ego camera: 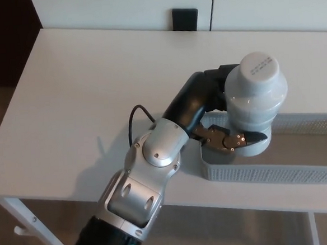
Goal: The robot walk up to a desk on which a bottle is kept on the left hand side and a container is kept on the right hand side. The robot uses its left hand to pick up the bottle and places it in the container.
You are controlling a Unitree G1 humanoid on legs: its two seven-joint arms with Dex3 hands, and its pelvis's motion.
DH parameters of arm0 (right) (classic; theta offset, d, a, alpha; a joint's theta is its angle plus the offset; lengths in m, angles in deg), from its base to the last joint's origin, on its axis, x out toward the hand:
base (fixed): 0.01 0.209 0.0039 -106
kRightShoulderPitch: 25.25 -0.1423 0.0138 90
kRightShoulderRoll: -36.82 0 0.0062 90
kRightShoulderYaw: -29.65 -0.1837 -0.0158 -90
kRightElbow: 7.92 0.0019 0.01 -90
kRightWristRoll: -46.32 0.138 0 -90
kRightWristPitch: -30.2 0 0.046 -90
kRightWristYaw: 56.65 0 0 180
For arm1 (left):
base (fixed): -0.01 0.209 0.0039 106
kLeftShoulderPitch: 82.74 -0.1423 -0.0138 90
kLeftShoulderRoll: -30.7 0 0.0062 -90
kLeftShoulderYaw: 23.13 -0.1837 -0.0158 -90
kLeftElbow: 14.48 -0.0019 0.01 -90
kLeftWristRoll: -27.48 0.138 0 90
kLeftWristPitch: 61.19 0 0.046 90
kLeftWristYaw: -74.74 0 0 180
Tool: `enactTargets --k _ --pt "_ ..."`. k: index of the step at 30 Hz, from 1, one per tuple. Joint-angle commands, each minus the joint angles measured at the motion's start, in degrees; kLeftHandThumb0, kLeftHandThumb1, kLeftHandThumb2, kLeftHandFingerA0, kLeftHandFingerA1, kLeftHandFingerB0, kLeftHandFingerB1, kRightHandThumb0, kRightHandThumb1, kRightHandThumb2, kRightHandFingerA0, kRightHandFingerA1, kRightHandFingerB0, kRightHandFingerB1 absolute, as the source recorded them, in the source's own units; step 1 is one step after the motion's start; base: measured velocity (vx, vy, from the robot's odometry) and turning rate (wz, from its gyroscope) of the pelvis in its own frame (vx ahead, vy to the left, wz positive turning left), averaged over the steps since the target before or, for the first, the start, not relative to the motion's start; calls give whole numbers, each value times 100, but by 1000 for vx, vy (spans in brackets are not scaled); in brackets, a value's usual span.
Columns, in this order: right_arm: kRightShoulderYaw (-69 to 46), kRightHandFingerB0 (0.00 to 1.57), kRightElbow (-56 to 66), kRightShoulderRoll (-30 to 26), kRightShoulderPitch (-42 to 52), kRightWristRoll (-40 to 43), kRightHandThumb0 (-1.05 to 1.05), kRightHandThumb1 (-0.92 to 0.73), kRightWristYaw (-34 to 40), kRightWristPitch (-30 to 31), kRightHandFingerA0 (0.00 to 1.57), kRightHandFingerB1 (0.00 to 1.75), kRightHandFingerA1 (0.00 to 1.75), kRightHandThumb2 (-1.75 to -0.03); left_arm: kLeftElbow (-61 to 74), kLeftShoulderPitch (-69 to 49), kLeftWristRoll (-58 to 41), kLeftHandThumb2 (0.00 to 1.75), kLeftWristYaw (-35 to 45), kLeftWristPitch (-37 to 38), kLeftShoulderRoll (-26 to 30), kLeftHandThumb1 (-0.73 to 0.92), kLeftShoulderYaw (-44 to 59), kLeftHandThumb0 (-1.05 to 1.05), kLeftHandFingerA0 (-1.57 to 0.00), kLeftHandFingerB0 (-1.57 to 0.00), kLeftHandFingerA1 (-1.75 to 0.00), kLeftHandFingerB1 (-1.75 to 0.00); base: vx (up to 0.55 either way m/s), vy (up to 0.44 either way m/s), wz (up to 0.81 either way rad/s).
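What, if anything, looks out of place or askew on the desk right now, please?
Nothing stands out. The left hand holds the white bottle upright over the near-left end of the mesh container; nothing is spilled or visibly damaged.
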Motion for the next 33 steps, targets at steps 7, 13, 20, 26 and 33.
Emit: enactTargets --k 7,13,20,26,33 --pt "22 78 7 -119 12 -61 -58 -49 -45 -62 78 46 52 -56 -75 83 188 86 -61 221 23 71 11 -25 -116 -88 -118 -114 0 0 0" --pt "64 79 225 -106 108 -106 -59 -49 1 -27 76 47 55 -56 -262 171 402 88 -56 272 271 70 3 -20 -121 -84 -117 -121 0 0 0" --pt "46 80 60 -106 14 -88 -61 -47 -64 -70 78 47 54 -56 -619 394 613 86 243 5 697 50 -63 -85 0 0 0 -1 0 0 0" --pt "23 80 -58 -98 -35 -82 -60 -48 -87 -119 79 46 53 -56 -727 388 538 58 340 -82 827 56 -5 -91 0 0 0 -9 0 0 0" --pt "64 76 203 -88 30 -92 -58 -50 -56 -54 74 46 54 -57 -782 338 546 61 400 29 961 56 36 -95 0 0 0 -8 0 0 0"
